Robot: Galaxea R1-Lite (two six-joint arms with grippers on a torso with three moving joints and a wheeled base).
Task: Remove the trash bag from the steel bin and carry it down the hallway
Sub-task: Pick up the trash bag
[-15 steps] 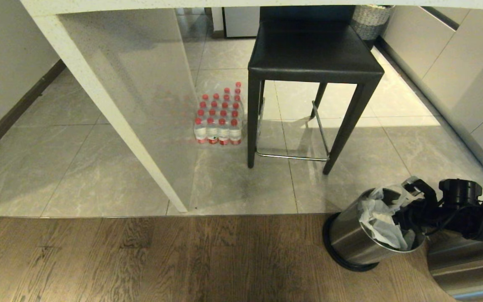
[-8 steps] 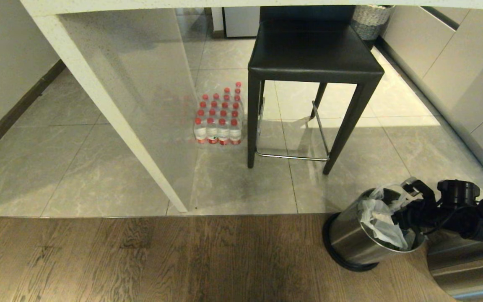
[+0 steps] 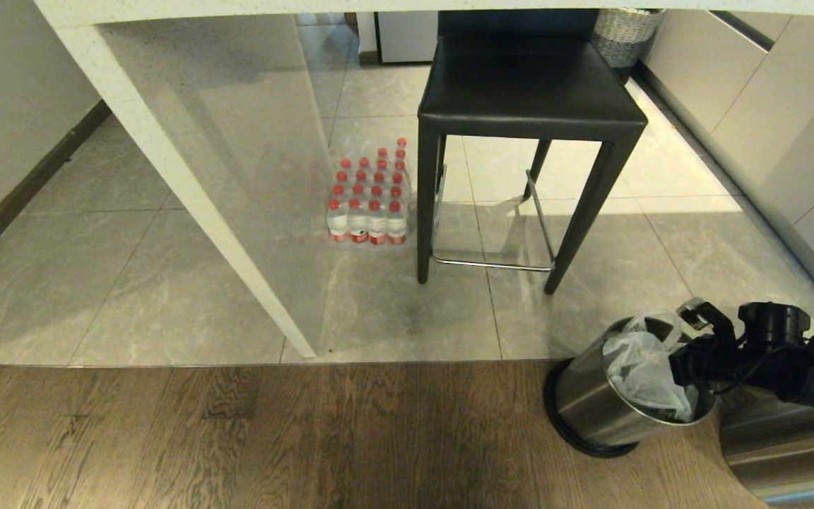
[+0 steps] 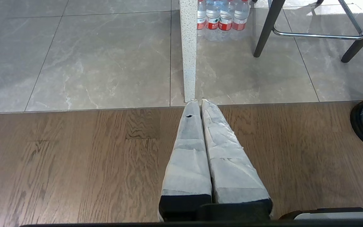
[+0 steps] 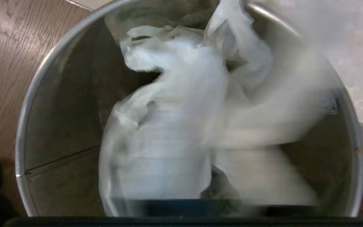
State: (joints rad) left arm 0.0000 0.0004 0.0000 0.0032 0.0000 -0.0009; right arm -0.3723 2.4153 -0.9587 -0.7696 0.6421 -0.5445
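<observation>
R gripper (image 3: 675, 367) jaws still closing on trash bag (image 3: 644, 371) inside steel bin (image 3: 591, 406); grip not set yet, lift next. L gripper (image 4: 200, 104) parked, jaws pressed together.

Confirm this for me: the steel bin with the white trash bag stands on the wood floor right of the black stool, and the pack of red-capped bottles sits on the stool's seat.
Not quite. The pack of red-capped bottles sits on the tile floor, left of the black stool, not on its seat, as the head view shows. The rest holds: the steel bin with the white trash bag stands on the wood floor to the right.
</observation>
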